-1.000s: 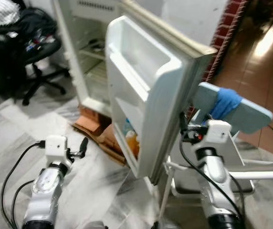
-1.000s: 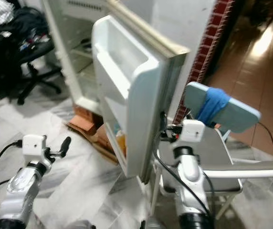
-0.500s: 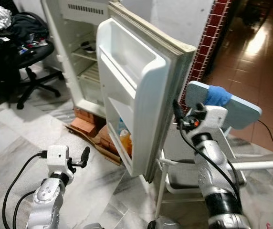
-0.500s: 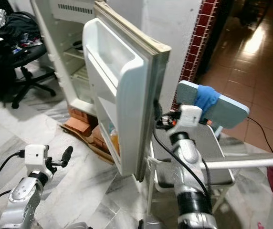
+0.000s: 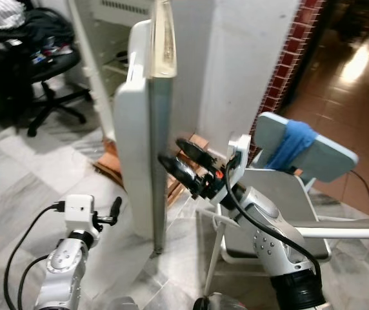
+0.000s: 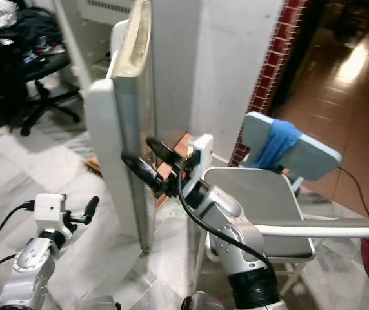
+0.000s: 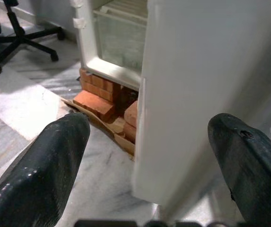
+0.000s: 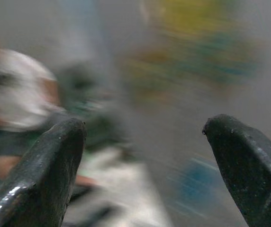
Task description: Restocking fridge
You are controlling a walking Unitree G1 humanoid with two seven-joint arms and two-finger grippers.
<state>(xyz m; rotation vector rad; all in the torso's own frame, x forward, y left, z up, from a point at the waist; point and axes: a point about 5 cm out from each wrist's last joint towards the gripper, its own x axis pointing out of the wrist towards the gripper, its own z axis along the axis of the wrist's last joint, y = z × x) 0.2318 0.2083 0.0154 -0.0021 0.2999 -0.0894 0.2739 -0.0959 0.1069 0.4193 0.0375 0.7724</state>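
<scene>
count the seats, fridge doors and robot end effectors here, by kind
chairs: 2, black office chair and grey folding chair with a blue cloth
fridge doors: 1, fridge door
end effectors: 2, left end effector and right end effector
total: 5

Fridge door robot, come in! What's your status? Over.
Right gripper open, fingers at fridge door's outer face. Left gripper open, low beside the door. Chair close behind right arm. Over.
</scene>
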